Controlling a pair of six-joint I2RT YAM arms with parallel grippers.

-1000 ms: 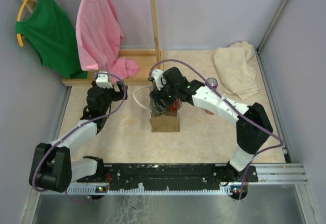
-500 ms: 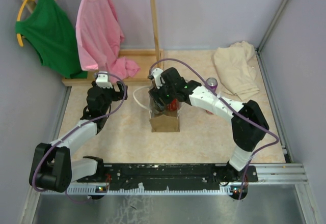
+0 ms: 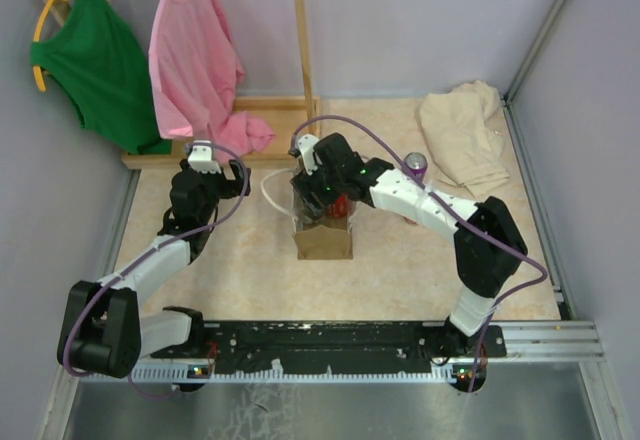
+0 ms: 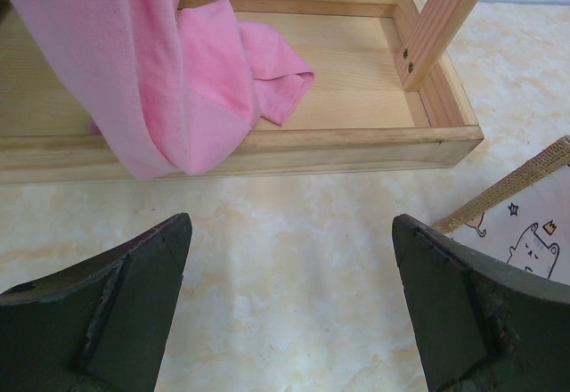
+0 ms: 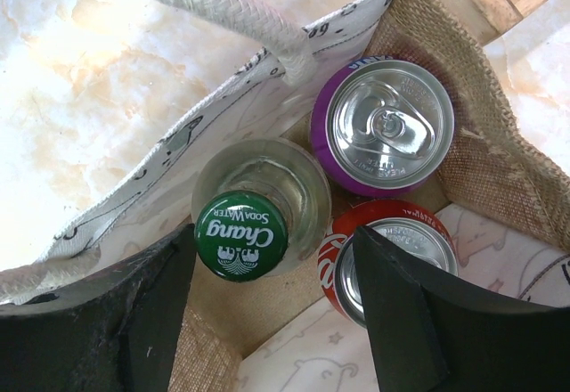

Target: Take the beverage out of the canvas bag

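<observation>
My right gripper (image 5: 272,267) has edged left over the canvas bag (image 5: 490,169), jaws open astride the green-capped bottle (image 5: 240,236); nothing gripped yet. Left gripper (image 4: 289,232) idle, jaws open.

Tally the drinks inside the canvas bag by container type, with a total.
Bottles: 1, the green-capped soda water bottle
Cans: 2, the purple can and the red can
Total: 3 drinks in the canvas bag
</observation>
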